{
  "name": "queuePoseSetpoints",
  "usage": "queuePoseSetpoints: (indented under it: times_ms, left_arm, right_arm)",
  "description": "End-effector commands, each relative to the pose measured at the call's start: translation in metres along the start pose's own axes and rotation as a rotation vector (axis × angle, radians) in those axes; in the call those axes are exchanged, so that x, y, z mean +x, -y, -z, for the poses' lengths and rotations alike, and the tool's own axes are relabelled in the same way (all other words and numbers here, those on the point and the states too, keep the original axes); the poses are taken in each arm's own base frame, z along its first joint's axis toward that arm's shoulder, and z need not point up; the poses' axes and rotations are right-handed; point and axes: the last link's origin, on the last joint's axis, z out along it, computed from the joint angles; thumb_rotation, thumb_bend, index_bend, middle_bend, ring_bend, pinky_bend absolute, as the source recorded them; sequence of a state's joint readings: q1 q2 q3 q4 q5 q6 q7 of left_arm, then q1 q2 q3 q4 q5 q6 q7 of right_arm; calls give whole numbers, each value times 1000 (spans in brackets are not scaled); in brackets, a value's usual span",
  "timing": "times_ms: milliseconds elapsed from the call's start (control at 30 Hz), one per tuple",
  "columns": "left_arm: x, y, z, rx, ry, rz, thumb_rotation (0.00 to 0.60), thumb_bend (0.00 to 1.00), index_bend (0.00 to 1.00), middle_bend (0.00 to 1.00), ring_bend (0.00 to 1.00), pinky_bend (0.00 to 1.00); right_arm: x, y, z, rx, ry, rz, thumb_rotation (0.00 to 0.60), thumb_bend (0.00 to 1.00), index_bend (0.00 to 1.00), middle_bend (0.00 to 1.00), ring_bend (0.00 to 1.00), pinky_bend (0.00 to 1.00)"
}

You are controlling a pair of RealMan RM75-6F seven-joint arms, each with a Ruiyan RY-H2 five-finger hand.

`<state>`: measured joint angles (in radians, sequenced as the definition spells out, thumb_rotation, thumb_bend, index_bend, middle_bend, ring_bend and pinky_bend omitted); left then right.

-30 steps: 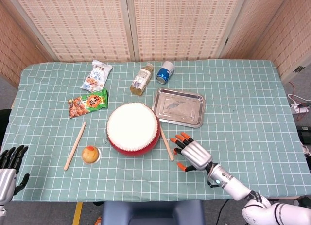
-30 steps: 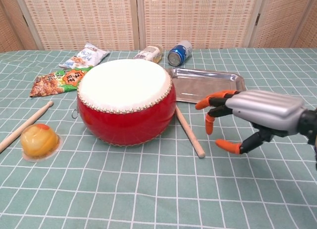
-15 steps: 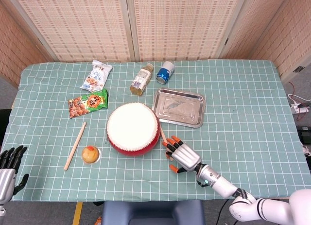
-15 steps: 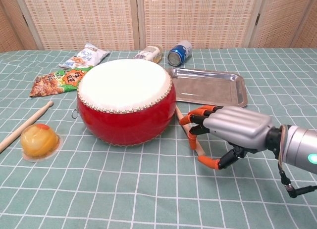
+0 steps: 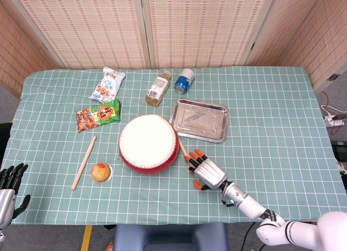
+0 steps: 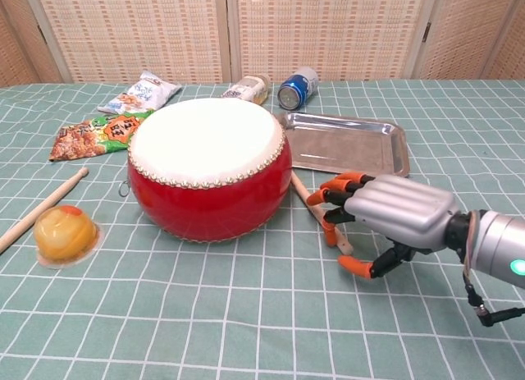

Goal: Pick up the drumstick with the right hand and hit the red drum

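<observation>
The red drum (image 5: 148, 143) (image 6: 209, 167) with its white skin stands mid-table. A wooden drumstick (image 5: 182, 148) (image 6: 305, 201) lies on the cloth along the drum's right side. My right hand (image 5: 205, 173) (image 6: 395, 217) is down over the stick's near end. Its orange-tipped fingers (image 6: 330, 201) curl over the stick and touch it, while the thumb (image 6: 358, 267) stays apart on the near side. The stick still rests on the table. My left hand (image 5: 9, 190) hangs off the table's front left corner, holding nothing, with its fingers apart.
A second drumstick (image 5: 84, 161) (image 6: 41, 208) and an orange jelly cup (image 5: 101, 172) (image 6: 62, 231) lie left of the drum. Behind the drum are a metal tray (image 5: 199, 121) (image 6: 344, 146), a blue can (image 5: 184, 80), a bottle (image 5: 158, 88) and two snack bags (image 5: 108, 84) (image 5: 97, 115).
My right hand has come down onto the drumstick and its already bent fingers now rest over it. The stick's near end has shifted slightly rightward.
</observation>
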<state>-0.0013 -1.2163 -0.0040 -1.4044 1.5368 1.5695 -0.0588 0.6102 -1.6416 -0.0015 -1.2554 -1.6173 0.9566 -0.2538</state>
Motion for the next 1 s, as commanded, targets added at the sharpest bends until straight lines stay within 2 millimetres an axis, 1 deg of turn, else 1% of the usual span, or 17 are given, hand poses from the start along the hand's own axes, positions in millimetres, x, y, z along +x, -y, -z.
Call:
queuePoseSetpoints:
  times_ms: [33, 267, 333, 400, 467, 533, 600, 700, 833, 1000]
  left_arm:
    - [-1, 0, 0, -2, 1, 1, 600, 327, 35, 48, 0, 4]
    - [-1, 0, -1, -5, 0, 1, 600, 326, 35, 48, 0, 4]
    - [-1, 1, -1, -1, 1, 0, 600, 327, 35, 48, 0, 4]
    - [-1, 3, 0, 4, 2, -2, 600, 327, 35, 48, 0, 4]
    - [-1, 3, 0, 5, 4, -1, 600, 327, 35, 48, 0, 4]
    - [-2, 2, -1, 2, 4, 0, 600, 326, 35, 47, 0, 4]
    - [-2, 1, -1, -5, 4, 4, 600, 327, 35, 48, 0, 4]
    - [-2, 0, -1, -10, 3, 7, 600, 327, 35, 48, 0, 4]
    - [-3, 2, 0, -8, 4, 11, 600, 327, 35, 48, 0, 4]
    - [-6, 5, 2, -1, 14, 17, 600, 327, 35, 48, 0, 4]
  right_arm:
    - [2, -18, 14, -61, -3, 7, 364, 481, 419, 72, 0, 0]
    - [6, -64, 35, -223, 15, 37, 363, 481, 424, 72, 0, 0]
    - [10, -72, 39, -257, 2, 32, 363, 481, 426, 72, 0, 0]
    - [17, -76, 42, -286, -33, -1, 372, 481, 432, 72, 0, 0]
    - [23, -72, 41, -297, -72, -64, 393, 471, 447, 72, 0, 0]
    - [27, -66, 36, -305, -109, -138, 409, 386, 488, 72, 0, 15]
    - [28, -59, 28, -316, -127, -197, 431, 265, 526, 72, 0, 59]
    - [26, -50, 14, -342, -129, -275, 449, 183, 534, 76, 0, 76]
    - [18, -40, -4, -370, -113, -325, 453, 169, 543, 85, 0, 78]
    - [11, -36, -18, -403, -117, -334, 454, 168, 547, 87, 0, 78]
